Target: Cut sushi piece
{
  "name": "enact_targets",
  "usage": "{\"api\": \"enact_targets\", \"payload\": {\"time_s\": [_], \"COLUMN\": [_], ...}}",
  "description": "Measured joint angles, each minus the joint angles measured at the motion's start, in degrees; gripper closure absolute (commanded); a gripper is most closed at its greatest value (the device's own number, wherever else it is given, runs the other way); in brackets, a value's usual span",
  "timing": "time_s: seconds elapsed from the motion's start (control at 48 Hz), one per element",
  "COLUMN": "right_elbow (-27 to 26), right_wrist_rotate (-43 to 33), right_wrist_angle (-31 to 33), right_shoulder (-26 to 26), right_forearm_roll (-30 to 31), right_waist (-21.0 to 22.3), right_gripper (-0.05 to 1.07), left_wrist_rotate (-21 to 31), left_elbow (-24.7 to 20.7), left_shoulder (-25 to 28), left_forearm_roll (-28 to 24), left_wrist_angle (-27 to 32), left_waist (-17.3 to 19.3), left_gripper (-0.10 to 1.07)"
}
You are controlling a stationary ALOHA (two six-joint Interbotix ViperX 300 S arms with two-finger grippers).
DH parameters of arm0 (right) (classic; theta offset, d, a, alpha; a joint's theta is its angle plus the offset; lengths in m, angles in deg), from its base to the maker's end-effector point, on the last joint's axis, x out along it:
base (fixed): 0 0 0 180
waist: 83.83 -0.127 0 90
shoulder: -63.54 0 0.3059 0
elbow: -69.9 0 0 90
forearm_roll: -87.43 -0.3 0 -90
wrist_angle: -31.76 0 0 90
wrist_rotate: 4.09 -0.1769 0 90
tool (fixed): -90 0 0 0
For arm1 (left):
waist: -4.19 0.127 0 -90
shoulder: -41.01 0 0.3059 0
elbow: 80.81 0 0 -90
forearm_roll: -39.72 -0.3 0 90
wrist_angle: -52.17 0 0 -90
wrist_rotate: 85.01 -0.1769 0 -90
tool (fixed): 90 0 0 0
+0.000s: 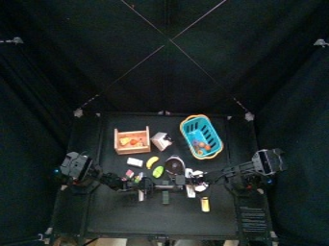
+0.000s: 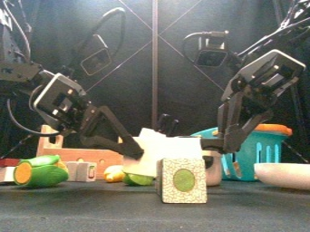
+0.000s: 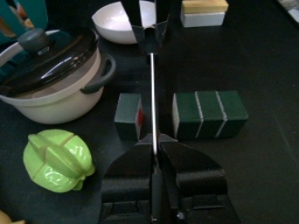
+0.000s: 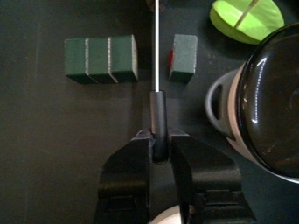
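The sushi lies on the black table as a dark green roll cut in two. A single piece (image 3: pixel 126 118) (image 4: pixel 184 58) shows a red centre, and a block of three joined pieces (image 3: pixel 212 114) (image 4: pixel 103 59) lies beside it. A knife's thin blade (image 3: pixel 156 87) (image 4: pixel 156 44) stands edge-on in the gap between them. My right gripper (image 4: pixel 159 131) (image 3: pixel 156 44) is shut on the knife's dark handle. My left gripper (image 3: pixel 156 144) faces it from the other end, its jaws together where the blade's tip ends. Both arms meet low at the table's front middle (image 1: pixel 167 180).
A white pot with a black lid (image 3: pixel 52 74) (image 4: pixel 263 96) stands close beside the single piece. Nearby are a green toy vegetable (image 3: pixel 59 162) (image 4: pixel 246 17) and a white bowl (image 3: pixel 117 22). A blue basket (image 1: pixel 202 136), a wooden crate (image 1: pixel 131 141) and a printed card (image 2: pixel 182 181) also stand on the table.
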Motion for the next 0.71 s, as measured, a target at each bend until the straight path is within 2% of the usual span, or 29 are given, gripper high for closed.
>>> {"api": "enact_targets", "payload": {"time_s": [0.312, 0.521, 0.708], "right_elbow": [0.0, 0.0, 0.0], "right_wrist_rotate": [0.0, 0.0, 0.0], "right_wrist_angle": [0.2, 0.1, 0.1], "right_shoulder": [-5.5, -5.3, -3.8], "right_forearm_roll": [-0.1, -0.4, -0.7], "right_waist": [-1.5, -3.9, -4.0], "right_gripper": [0.56, 0.56, 0.56], "left_wrist_rotate": [0.0, 0.1, 0.1], "left_elbow": [0.2, 0.0, -0.6], "left_shoulder": [-3.9, -3.7, -1.9], "left_forearm_roll": [-2.4, -2.6, -2.2], "left_wrist_angle": [0.1, 0.0, 0.0], "left_waist": [-1.5, -4.1, -5.0], "left_gripper": [0.54, 0.54, 0.54]}}
